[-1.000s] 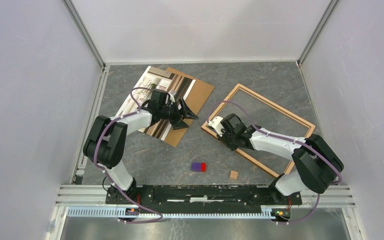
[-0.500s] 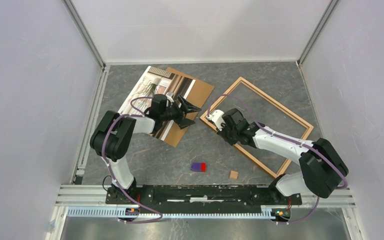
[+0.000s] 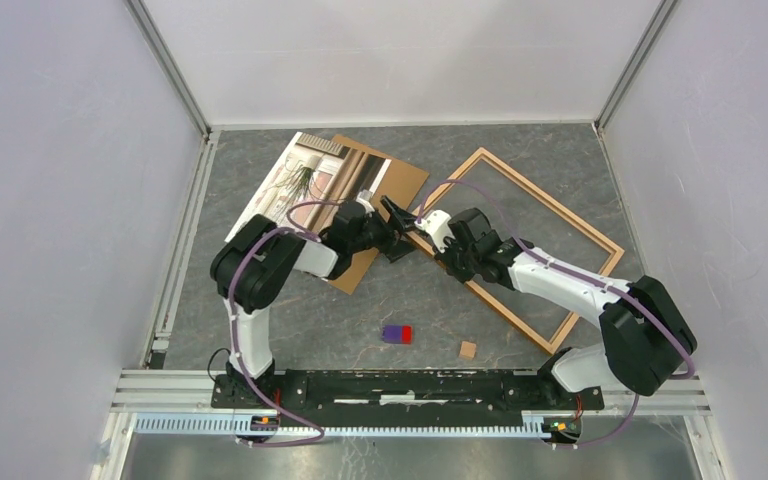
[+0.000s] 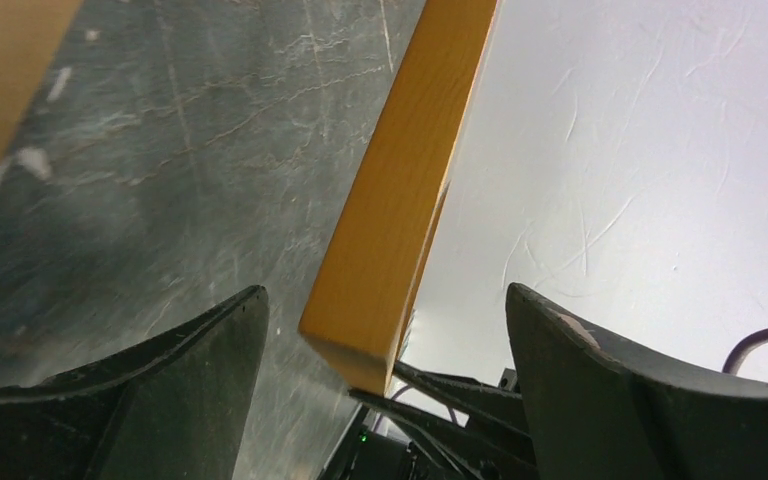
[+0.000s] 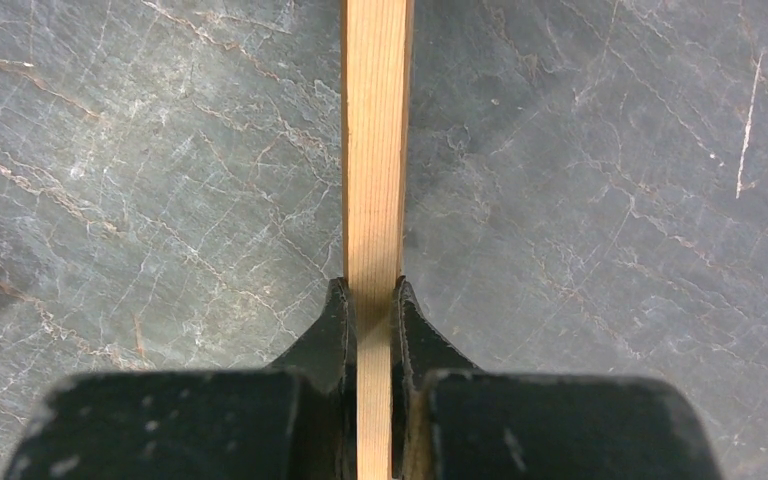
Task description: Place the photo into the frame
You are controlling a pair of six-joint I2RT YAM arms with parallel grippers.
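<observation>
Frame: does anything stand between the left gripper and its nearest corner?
Nothing visible. The frame has its corner inside the open left gripper, touching neither finger; the right gripper is shut on its rail.

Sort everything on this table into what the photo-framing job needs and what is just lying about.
For the job:
photo, lying partly on the board
frame, one rail clamped in the jaws of the right gripper
brown backing board

Just lying about:
purple-and-red object
small brown block
</observation>
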